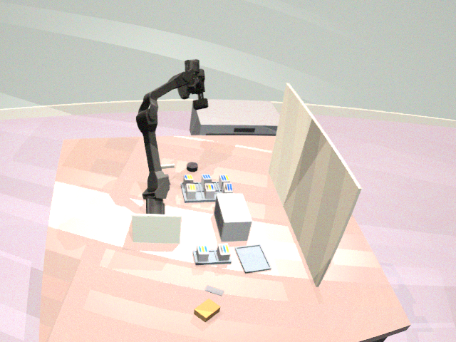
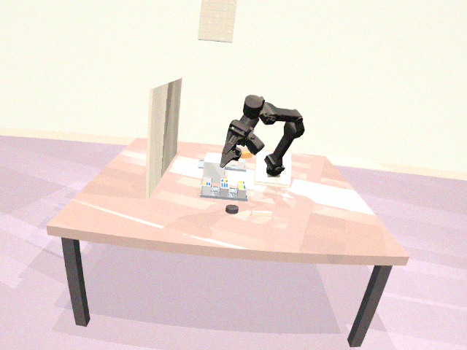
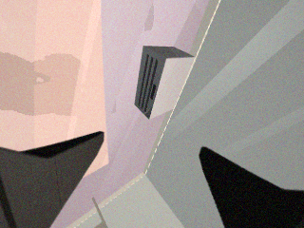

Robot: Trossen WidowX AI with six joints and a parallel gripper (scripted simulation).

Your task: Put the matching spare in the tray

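The mounted unit (image 1: pixel 232 216) (image 2: pixel 211 173) is a white-grey box in the middle of the table; I cannot read any code on it. Behind it, a rack (image 1: pixel 200 194) (image 2: pixel 223 197) holds several spares with blue and yellow stripes. A second rack (image 1: pixel 211 257) holds two spares, next to the flat blue-grey tray (image 1: pixel 252 258). My gripper (image 2: pixel 226 161) (image 3: pixel 152 143) is open and empty, high above the table on the bent arm (image 1: pixel 147 117). In the wrist view it faces past the table's edge.
A tall beige panel (image 1: pixel 309 177) (image 2: pixel 163 135) stands along one side. A black puck (image 1: pixel 192 166) (image 2: pixel 231 208), a small white stick (image 1: pixel 167 165), a grey-green card (image 1: pixel 156 229), a grey strip (image 1: pixel 214 290) and an orange block (image 1: pixel 206 309) lie about. A grey cabinet (image 1: pixel 235 117) (image 3: pixel 157 81) stands on the floor.
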